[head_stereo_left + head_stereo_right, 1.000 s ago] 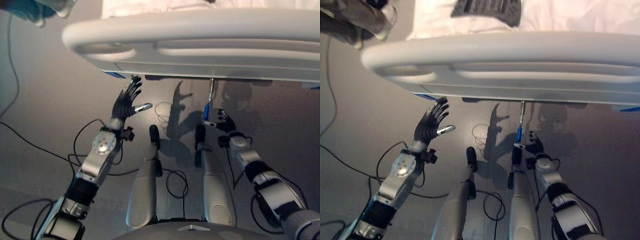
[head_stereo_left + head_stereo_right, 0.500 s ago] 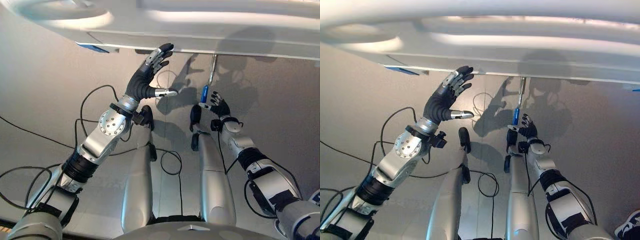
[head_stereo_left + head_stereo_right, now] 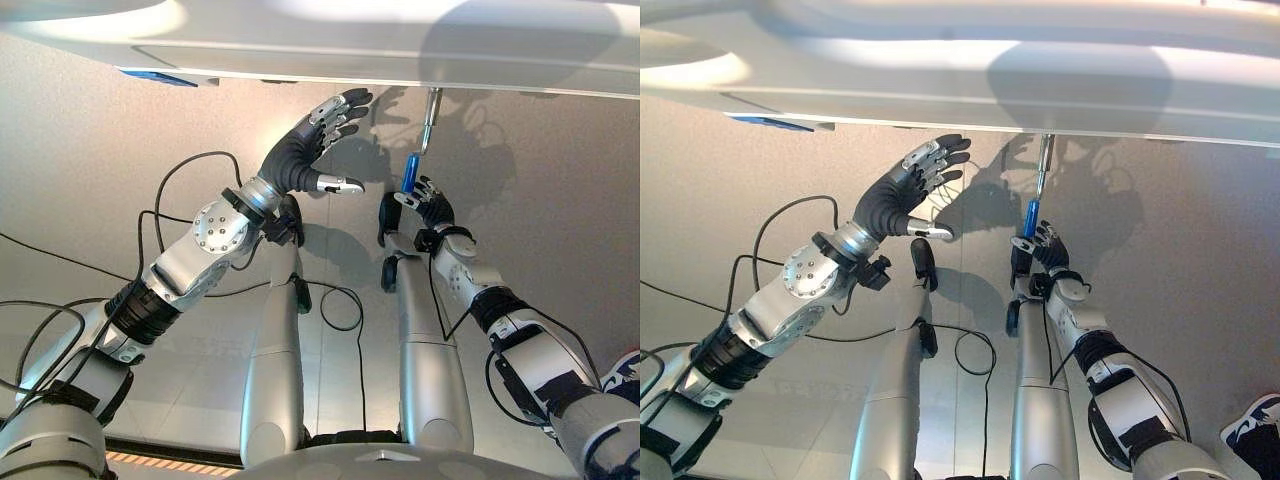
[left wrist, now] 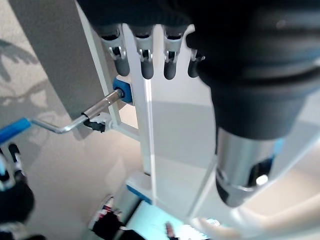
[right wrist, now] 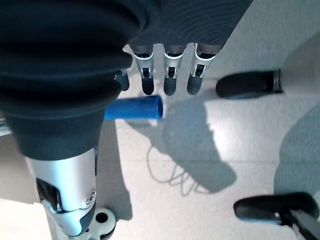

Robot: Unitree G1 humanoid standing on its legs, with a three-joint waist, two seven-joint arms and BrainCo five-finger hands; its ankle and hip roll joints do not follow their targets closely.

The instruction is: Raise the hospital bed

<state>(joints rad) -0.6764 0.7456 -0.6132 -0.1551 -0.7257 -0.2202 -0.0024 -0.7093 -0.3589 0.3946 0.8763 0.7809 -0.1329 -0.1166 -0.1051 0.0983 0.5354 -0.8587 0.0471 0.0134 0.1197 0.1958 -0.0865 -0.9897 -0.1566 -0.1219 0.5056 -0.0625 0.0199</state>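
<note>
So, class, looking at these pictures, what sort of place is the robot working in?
Probably a hospital room or care ward mock-up: a pale bed footboard in front, a metal crank with a blue handle hanging under it, and a smooth grey floor.

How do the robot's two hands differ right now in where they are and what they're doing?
The left hand is raised near the bed's footboard, fingers spread, touching nothing; the right hand sits lower, at the crank's blue handle. The left hand stands away from the crank, the right beside it. Both are open, neither gripping anything.
</note>
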